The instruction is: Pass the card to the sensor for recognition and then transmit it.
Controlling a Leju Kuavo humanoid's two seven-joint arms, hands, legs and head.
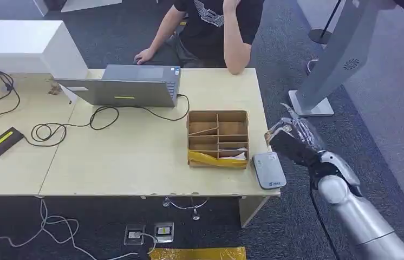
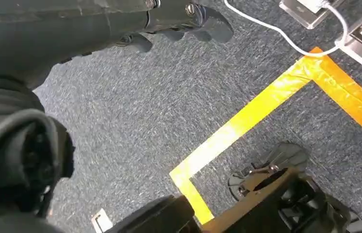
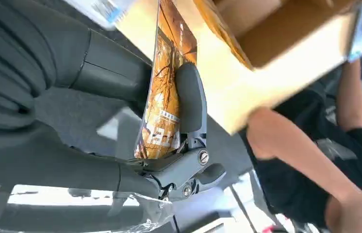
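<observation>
From the head view, the right hand (image 1: 293,142) hangs just off the table's (image 1: 135,162) right edge, a little beyond and to the right of the grey card sensor (image 1: 268,169), which lies flat on the table corner beside the compartmented cardboard box (image 1: 217,138). To do this step well, I judge the hand should swing the card low and flat over the sensor's top face, pausing there long enough for a read, without knocking the box or nudging the sensor off the edge. A person (image 1: 216,27) sits on the far side of the sensor, behind a laptop (image 1: 126,86). In the left wrist view, the left hand (image 2: 189,22) hangs over the carpet near the yellow floor tape (image 2: 247,121), its fingers stretched out and empty. In the right wrist view, the right hand pinches the orange card (image 3: 164,87) between thumb and fingers (image 3: 191,97), the card's printed face to the camera and firmly held, with the box close by.
</observation>
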